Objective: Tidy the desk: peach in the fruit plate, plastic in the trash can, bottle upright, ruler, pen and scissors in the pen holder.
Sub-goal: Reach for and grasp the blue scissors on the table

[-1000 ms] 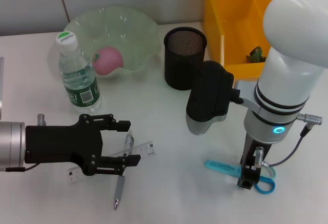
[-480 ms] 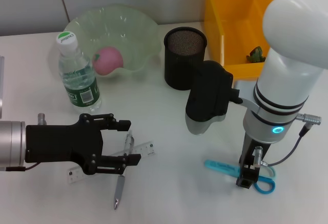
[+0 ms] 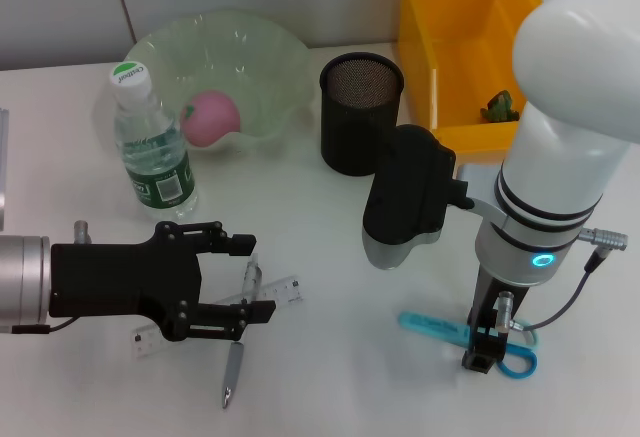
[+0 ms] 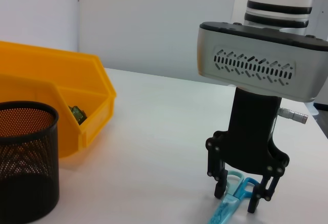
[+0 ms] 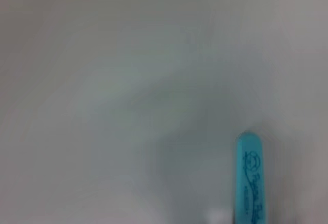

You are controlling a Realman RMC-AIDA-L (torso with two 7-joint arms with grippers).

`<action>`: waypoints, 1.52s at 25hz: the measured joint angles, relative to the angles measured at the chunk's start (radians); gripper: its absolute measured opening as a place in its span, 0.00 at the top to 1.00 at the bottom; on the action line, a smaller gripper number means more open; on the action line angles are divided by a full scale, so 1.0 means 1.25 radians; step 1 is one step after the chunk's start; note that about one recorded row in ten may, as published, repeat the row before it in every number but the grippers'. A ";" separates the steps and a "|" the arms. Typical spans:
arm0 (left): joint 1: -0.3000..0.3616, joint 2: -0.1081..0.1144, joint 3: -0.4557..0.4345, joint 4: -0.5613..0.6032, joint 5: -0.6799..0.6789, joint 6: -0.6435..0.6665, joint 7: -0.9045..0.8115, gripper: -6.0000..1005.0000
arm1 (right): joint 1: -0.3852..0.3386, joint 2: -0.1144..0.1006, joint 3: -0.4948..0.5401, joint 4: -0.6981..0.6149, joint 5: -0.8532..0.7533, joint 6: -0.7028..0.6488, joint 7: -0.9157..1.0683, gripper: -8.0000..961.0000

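My right gripper (image 3: 481, 349) points straight down over the blue scissors (image 3: 438, 326) lying on the table. The left wrist view shows that right gripper (image 4: 240, 195) closed on the scissors, one finger on each side near the handles. The scissors' blue sheath (image 5: 252, 179) fills the corner of the right wrist view. My left gripper (image 3: 254, 277) is open low over the grey pen (image 3: 236, 351) and the clear ruler (image 3: 283, 292), which cross each other. The peach (image 3: 212, 117) lies in the pale green fruit plate (image 3: 272, 52). The bottle (image 3: 152, 147) stands upright. Green plastic (image 3: 500, 107) lies in the yellow trash can (image 3: 455, 57).
The black mesh pen holder (image 3: 360, 112) stands at the middle back, between the fruit plate and the yellow bin. My right arm's black and grey forearm housing (image 3: 408, 197) hangs just in front of the holder.
The right arm's upper part has shifted very slightly, with its gripper still down over the scissors. The left arm, pen and ruler have not moved.
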 joint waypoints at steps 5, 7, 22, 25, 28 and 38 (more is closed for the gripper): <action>0.000 0.001 0.000 0.000 0.001 0.001 0.000 0.22 | 0.000 0.000 0.000 -0.004 -0.001 0.000 0.003 0.51; -0.001 0.001 0.000 0.000 0.003 0.000 0.000 0.22 | 0.000 0.000 -0.002 -0.009 -0.002 0.000 0.004 0.51; -0.001 0.001 0.000 0.000 0.002 0.003 0.000 0.23 | 0.000 0.000 -0.009 -0.013 -0.003 0.000 0.006 0.54; -0.001 0.001 0.000 0.000 0.002 0.004 -0.002 0.23 | 0.000 0.000 -0.009 -0.013 -0.004 -0.001 0.007 0.55; -0.001 0.002 0.000 0.002 0.002 0.004 -0.005 0.23 | 0.000 0.000 -0.009 -0.013 -0.004 -0.001 0.012 0.57; 0.000 0.002 0.000 0.008 0.004 0.006 -0.011 0.23 | -0.002 0.000 -0.010 -0.015 -0.004 -0.002 0.018 0.60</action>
